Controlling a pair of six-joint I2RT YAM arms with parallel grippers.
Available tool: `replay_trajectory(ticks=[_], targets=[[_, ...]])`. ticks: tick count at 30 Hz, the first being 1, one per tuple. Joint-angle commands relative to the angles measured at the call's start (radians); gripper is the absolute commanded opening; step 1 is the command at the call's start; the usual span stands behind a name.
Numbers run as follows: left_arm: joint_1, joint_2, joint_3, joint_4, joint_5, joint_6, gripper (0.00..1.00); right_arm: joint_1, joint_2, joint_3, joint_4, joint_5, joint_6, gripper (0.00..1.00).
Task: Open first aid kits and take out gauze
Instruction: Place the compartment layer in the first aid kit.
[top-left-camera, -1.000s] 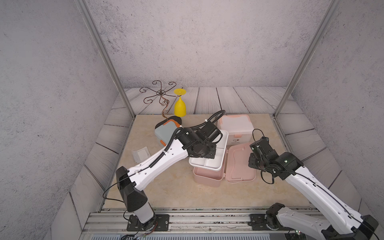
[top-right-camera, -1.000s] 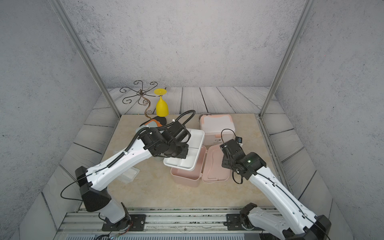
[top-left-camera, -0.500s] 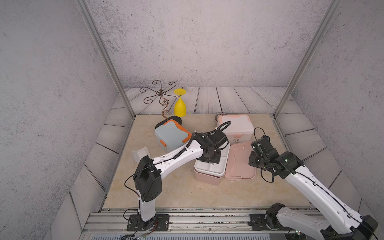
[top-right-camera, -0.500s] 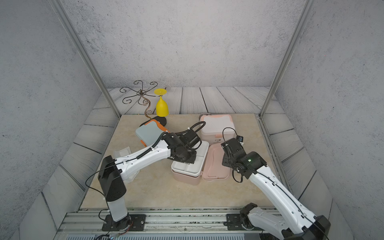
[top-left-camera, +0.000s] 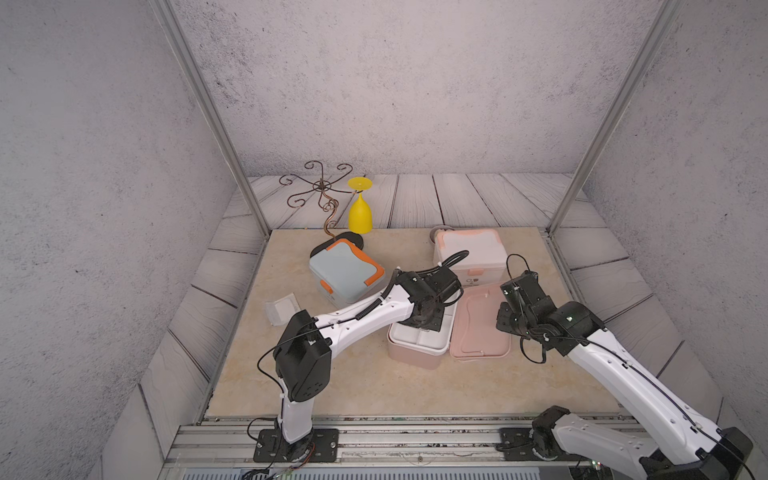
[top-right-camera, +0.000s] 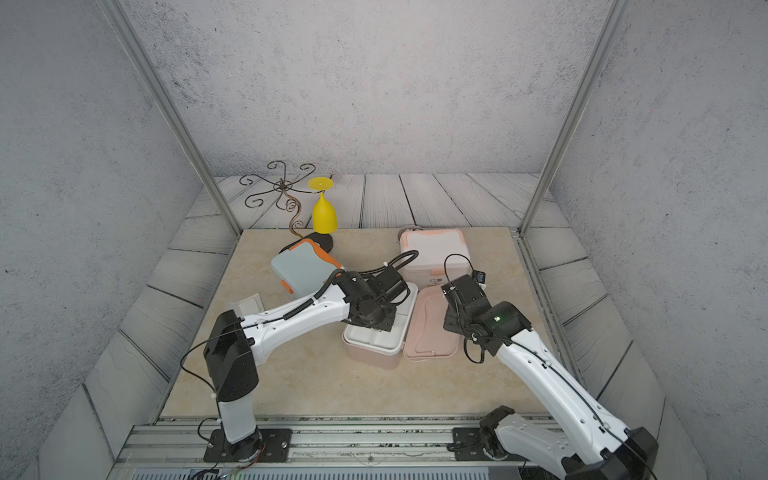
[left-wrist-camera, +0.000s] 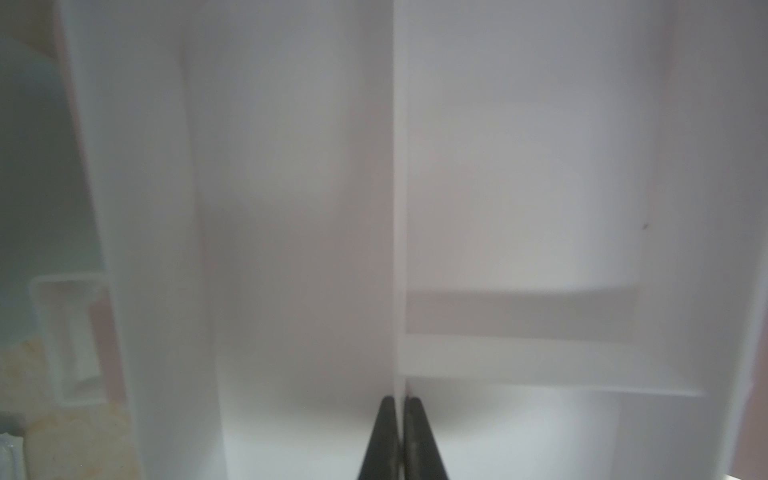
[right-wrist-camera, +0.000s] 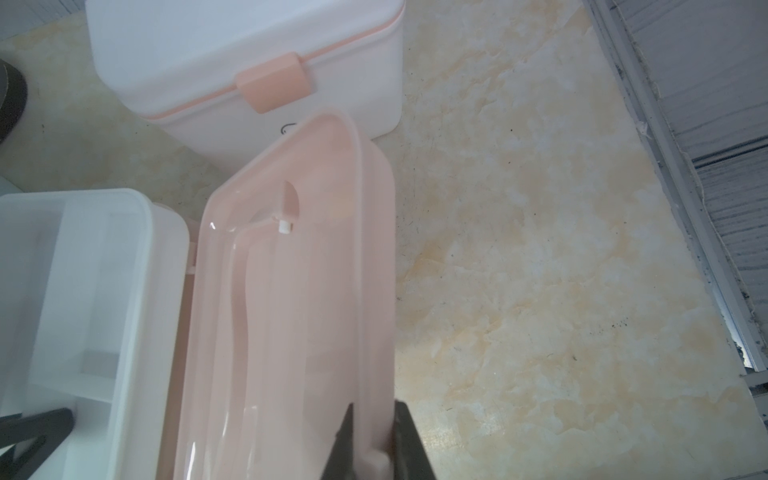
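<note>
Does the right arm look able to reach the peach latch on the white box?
Probably, once it lets go: the right hand is shut on the rim of the pink lid. The latch on the white box faces it past that lid, nothing between.

A robot lab cell: grey backdrop walls, aluminium posts, mounting rail.
</note>
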Motion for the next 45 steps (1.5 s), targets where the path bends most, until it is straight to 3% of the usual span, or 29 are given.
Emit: replay_trajectory(ticks=[1, 15, 25, 34, 45], targets=[[-0.004, 0.024, 0.014, -0.070, -0.079, 0.021, 0.00, -0.004, 0.010, 0.014, 0.017, -0.009, -0.008, 0.00], [-0.006, 0.025, 0.031, -0.123, -0.131, 0.013, 0.00, -0.007, 0.007, 0.023, 0.013, -0.007, -0.013, 0.00], [-0.003, 0.036, -0.040, 0.008, 0.003, -0.024, 0.00, -0.007, 0.007, 0.026, 0.015, -0.010, -0.014, 0.00], [0.029, -0.039, -0.131, 0.102, 0.109, -0.077, 0.00, -0.007, 0.015, 0.031, 0.021, -0.017, -0.019, 0.00], [0.052, -0.052, -0.135, 0.130, 0.178, -0.080, 0.00, -0.007, 0.014, 0.029, 0.021, -0.018, -0.019, 0.00]])
